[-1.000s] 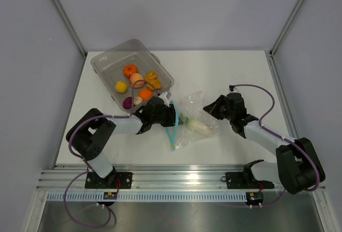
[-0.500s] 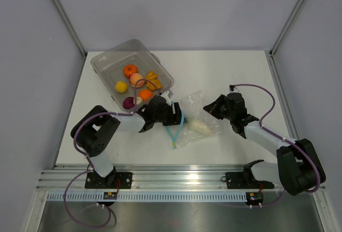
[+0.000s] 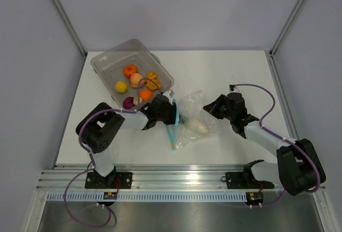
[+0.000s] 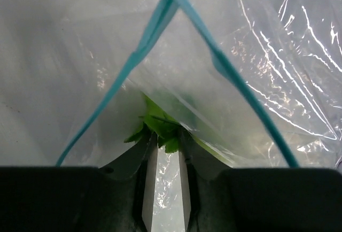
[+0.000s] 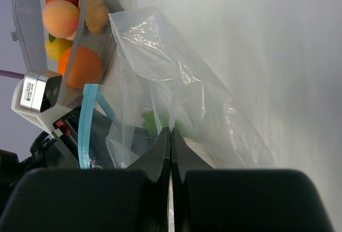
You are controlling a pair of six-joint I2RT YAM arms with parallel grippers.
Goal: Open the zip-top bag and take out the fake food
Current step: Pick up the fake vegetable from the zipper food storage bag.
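The zip-top bag (image 3: 199,115) lies mid-table, its light-blue zip strip (image 3: 172,129) open toward the left. One piece of fake food, a white vegetable (image 3: 197,126) with green leaves (image 4: 160,128), is still inside. My left gripper (image 3: 174,115) reaches into the bag mouth, its jaws nearly closed on the green leaves (image 4: 166,138). My right gripper (image 3: 211,108) is shut on a fold of the bag's plastic (image 5: 171,131) at the closed end. The bag (image 5: 176,82) and leaves (image 5: 152,118) show in the right wrist view. Other fake food, orange (image 3: 130,70), peach (image 3: 137,78), yellow (image 3: 121,86) and purple (image 3: 128,102), lies in the tub.
A rigid clear tub (image 3: 109,61) stands at the back left, right behind my left gripper; it also shows in the right wrist view (image 5: 21,39). Grey walls and metal posts enclose the table. A rail runs along the near edge (image 3: 176,181).
My left gripper has pushed right, further into the bag mouth, up to the green leaves. The zip strip shifted with it. The right arm has held still.
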